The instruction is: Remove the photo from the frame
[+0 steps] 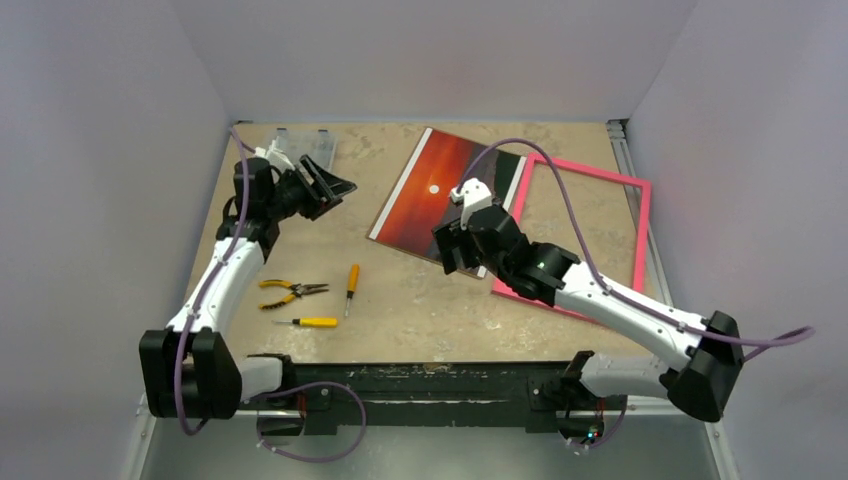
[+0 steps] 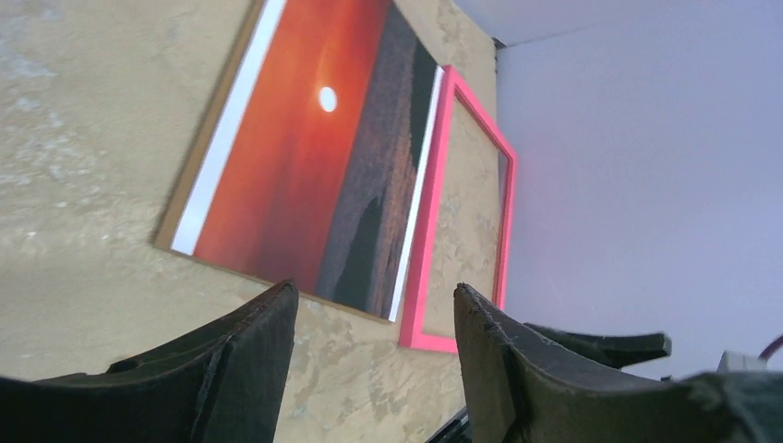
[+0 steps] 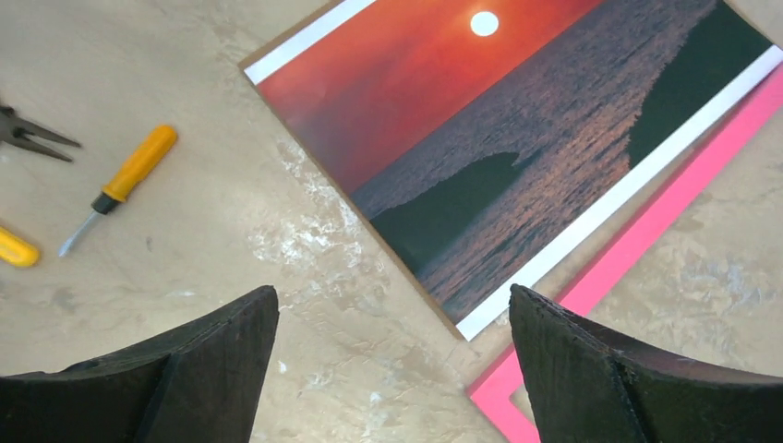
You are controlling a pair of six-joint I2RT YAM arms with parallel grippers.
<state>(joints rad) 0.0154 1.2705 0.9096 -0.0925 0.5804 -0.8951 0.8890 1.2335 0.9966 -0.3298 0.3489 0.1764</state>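
Observation:
The photo, a sunset print with a red-orange sky and white edge strips, lies face up on the table at the back centre. It also shows in the left wrist view and the right wrist view. The pink frame lies flat to its right, with bare table inside it; its left bar runs along the photo's white strip. My right gripper hovers open over the photo's near corner, nothing between its fingers. At the back left my left gripper is open and empty, pointing towards the photo.
Yellow-handled pliers, an orange screwdriver and a small yellow screwdriver lie on the table at the front left. A clear plastic box sits at the back left corner. Pale walls close in three sides.

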